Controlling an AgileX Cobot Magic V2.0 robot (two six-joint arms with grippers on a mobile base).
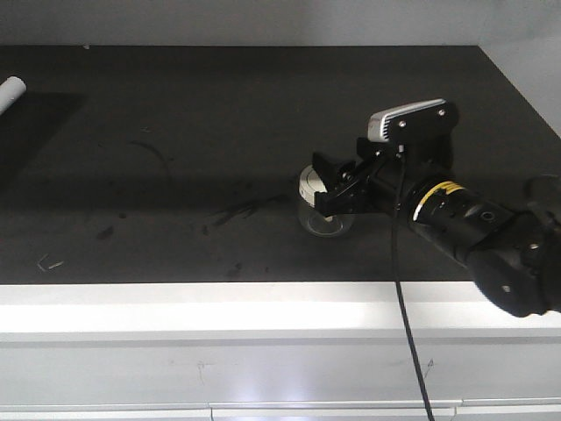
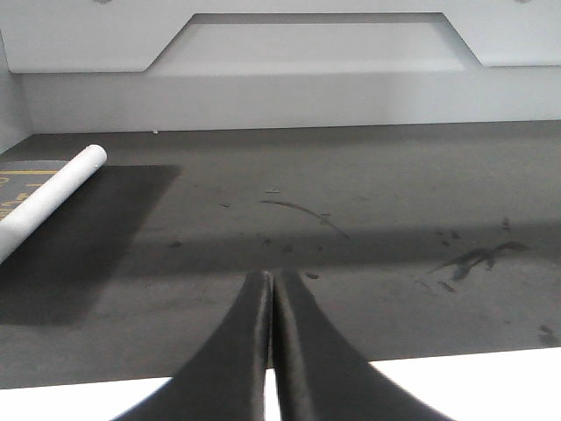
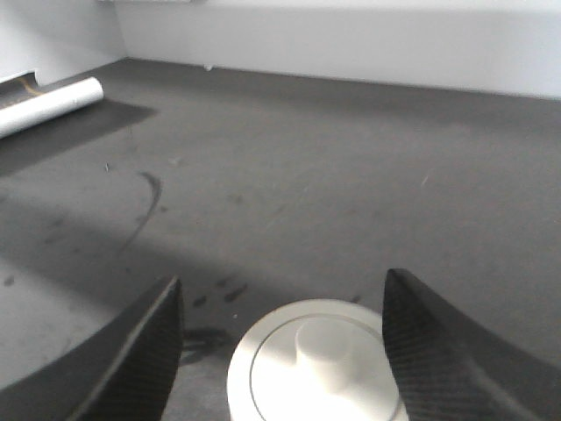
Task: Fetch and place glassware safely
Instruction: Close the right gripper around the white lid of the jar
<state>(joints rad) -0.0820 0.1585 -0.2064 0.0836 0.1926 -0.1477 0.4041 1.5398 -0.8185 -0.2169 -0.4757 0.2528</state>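
Note:
The glassware is a small clear jar with a cream-white knobbed lid, standing upright on the dark tabletop right of centre. My right gripper is open and reaches in from the right, its black fingers on either side of the jar at lid height. In the right wrist view the lid sits between the fingers, closer to the right one, with a gap on the left. My left gripper is shut on nothing, held above table height short of the table's front edge, and does not show in the front view.
A white roll lies at the table's far left, also seen in the left wrist view and the right wrist view. A white wall closes the back. The table's white front edge runs below the jar.

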